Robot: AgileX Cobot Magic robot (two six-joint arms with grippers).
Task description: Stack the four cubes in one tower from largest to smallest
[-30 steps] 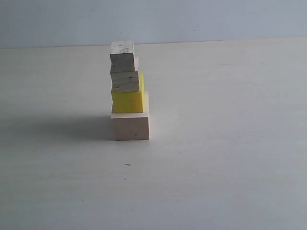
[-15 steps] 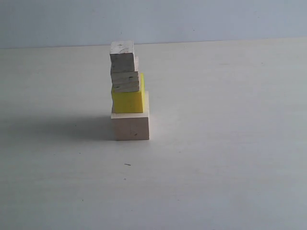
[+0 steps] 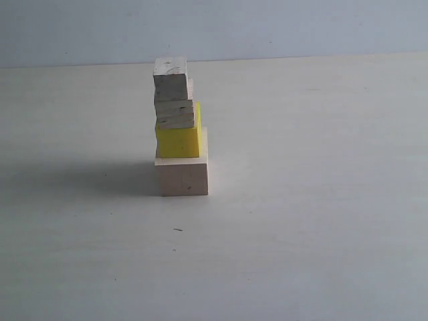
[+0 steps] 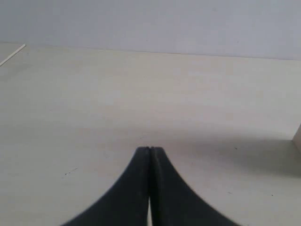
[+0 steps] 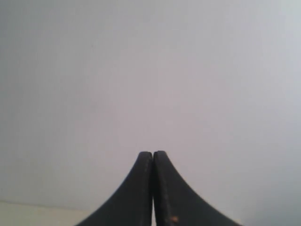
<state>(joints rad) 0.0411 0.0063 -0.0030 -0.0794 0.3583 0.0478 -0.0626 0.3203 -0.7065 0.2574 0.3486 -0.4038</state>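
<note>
Pinching nothing, left gripper is sitting with jaws pressed together. Finished-looking tower is standing upright ahead of it, off to one side, well apart, likely making left arm nearer. Right gripper, equally clenched and empty, is facing blank wall.

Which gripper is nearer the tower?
Left, probably. The left gripper, shut, has the tower's pale base cube at the edge of its wrist view; the right gripper, shut, faces only wall. Neither shows in the exterior view.

Smooth black curved, tapering jaws
</note>
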